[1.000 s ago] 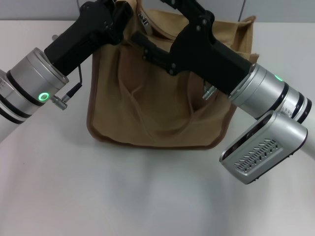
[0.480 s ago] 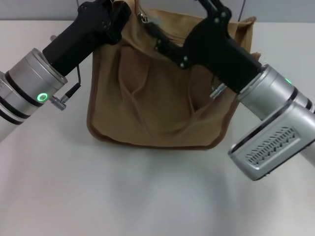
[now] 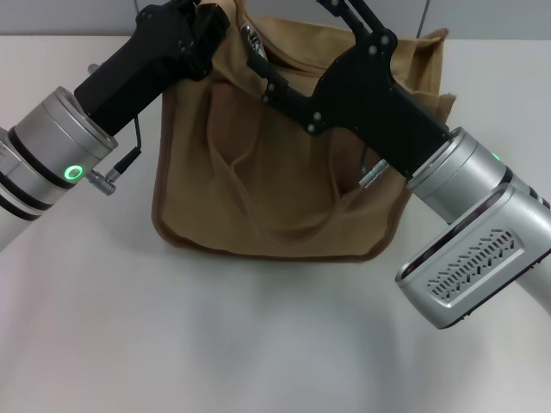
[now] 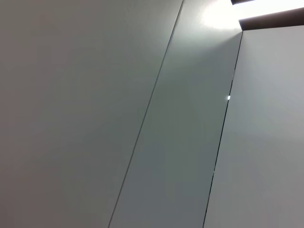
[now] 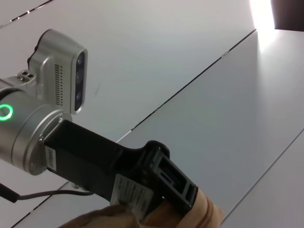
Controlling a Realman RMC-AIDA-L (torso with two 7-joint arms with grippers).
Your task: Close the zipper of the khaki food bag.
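Note:
The khaki food bag (image 3: 275, 189) stands on the white table at the back centre, its handles hanging down the front. A small silver slider (image 3: 250, 34) of the zipper shows at the bag's top, left of centre. My left gripper (image 3: 207, 13) is at the bag's top left corner, shut on the fabric there. It also shows in the right wrist view (image 5: 180, 199), clamped on khaki fabric (image 5: 206, 216). My right gripper (image 3: 275, 58) reaches across the top of the bag, close beside the slider. The rest of the zipper line runs right from the slider, between the right gripper's open fingers.
The white table (image 3: 215, 344) spreads in front of the bag. Both forearms cross over the bag's left and right sides. Grey wall panels (image 4: 142, 114) fill the left wrist view.
My right arm moved only slightly, staying near the slider. The left arm and the bag have stayed put.

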